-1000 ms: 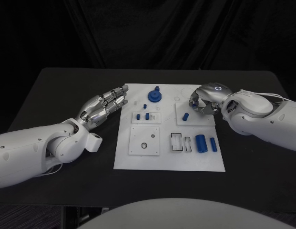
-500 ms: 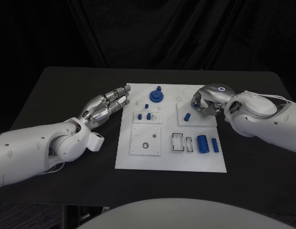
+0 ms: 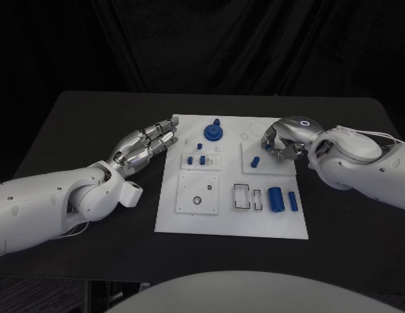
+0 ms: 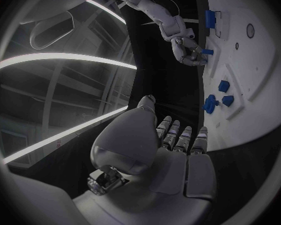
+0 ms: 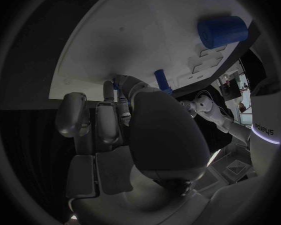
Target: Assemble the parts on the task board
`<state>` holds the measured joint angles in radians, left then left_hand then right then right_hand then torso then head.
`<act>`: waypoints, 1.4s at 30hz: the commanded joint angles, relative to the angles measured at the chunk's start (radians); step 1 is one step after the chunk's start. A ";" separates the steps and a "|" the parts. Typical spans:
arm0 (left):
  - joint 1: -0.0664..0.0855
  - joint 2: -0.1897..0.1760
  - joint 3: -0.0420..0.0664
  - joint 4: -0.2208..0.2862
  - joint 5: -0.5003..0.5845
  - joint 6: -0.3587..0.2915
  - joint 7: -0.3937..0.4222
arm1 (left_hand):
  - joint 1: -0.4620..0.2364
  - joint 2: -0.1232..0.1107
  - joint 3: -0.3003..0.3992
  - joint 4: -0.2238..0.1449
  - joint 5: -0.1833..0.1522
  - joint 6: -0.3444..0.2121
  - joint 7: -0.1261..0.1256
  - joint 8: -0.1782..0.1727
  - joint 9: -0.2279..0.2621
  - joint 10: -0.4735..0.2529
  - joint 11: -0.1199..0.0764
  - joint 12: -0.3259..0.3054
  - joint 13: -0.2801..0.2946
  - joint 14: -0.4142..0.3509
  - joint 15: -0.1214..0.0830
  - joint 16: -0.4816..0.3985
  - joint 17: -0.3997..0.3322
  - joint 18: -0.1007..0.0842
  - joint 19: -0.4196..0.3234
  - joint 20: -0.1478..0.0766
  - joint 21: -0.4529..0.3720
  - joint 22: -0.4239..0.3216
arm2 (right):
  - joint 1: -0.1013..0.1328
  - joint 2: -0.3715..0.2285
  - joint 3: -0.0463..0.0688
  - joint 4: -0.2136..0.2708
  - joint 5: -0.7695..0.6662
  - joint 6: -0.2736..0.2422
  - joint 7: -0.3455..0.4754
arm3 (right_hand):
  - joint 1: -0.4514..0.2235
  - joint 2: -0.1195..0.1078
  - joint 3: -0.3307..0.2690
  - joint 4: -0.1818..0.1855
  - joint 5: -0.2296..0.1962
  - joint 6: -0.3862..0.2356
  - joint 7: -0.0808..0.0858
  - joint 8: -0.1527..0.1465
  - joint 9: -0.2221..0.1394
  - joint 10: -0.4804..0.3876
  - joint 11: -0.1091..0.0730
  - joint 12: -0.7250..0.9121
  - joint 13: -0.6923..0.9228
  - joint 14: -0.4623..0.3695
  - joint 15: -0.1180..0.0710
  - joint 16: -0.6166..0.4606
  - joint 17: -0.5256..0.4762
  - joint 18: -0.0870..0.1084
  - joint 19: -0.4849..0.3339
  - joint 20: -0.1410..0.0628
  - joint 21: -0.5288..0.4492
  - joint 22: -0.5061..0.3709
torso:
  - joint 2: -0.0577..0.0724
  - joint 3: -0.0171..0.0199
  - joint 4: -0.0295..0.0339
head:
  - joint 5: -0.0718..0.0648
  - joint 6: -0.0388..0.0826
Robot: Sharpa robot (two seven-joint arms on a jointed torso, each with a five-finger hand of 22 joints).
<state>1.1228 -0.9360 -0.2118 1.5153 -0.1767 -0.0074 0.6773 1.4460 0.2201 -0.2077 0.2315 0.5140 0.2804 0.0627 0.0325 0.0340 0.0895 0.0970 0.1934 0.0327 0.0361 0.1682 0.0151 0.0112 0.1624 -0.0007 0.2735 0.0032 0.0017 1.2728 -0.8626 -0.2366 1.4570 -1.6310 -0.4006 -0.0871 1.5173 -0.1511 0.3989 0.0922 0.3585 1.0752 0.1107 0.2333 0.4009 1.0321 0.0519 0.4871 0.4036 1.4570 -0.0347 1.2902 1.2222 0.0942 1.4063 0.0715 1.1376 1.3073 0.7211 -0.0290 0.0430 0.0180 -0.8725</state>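
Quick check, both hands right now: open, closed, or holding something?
Left hand: open, fingers out straight beside the task board, holding nothing.
Right hand: fingers curled over a small blue peg; whether it grips it cannot be told.

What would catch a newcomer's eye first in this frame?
The white rectangular task board in the middle of the black table, dotted with small blue parts. The silver right hand hovers curled over the board's far right, by a small blue peg; the silver left hand hovers open beside its left edge.
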 commanded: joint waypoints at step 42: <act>-0.006 0.009 0.001 -0.004 0.000 0.035 0.095 | 0.013 0.001 0.009 -0.014 0.010 0.002 0.026 0.003 0.001 -0.009 -0.002 0.002 0.000 0.001 0.007 0.007 0.001 0.016 0.001 0.007 -0.003 -0.002 | 0.065 -0.071 0.001 0.219 0.005 0.019 -0.017 | -0.007 0.001 0.011 0.000 -0.020 -0.023 0.001 -0.016 0.006 0.022 -0.012 -0.016 -0.004 0.004 0.002 0.000 -0.003 -0.008 0.003 0.001 0.001 0.149 | 0.000 0.0009 -0.0009 | 0.012 0.000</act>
<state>1.1193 -0.9285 -0.2118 1.5112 -0.1765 0.0086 0.6775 1.4500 0.2241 -0.1994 0.2233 0.5178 0.2825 0.0788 0.0324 0.0336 0.0862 0.0936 0.1932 0.0325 0.0360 0.1681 0.0190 0.0107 0.1624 -0.0007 0.2734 0.0032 0.0011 1.3360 -0.9310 -0.2359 1.6655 -1.6238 -0.3936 -0.0901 1.5172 -0.1513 0.4046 0.0923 0.3430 1.0607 0.1110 0.2215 0.4055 1.0560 0.0379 0.4771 0.4011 1.4569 -0.0347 1.2901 1.2195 0.0941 1.4062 0.0716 1.1376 1.3077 0.7204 -0.0281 0.0421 0.0287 -0.8725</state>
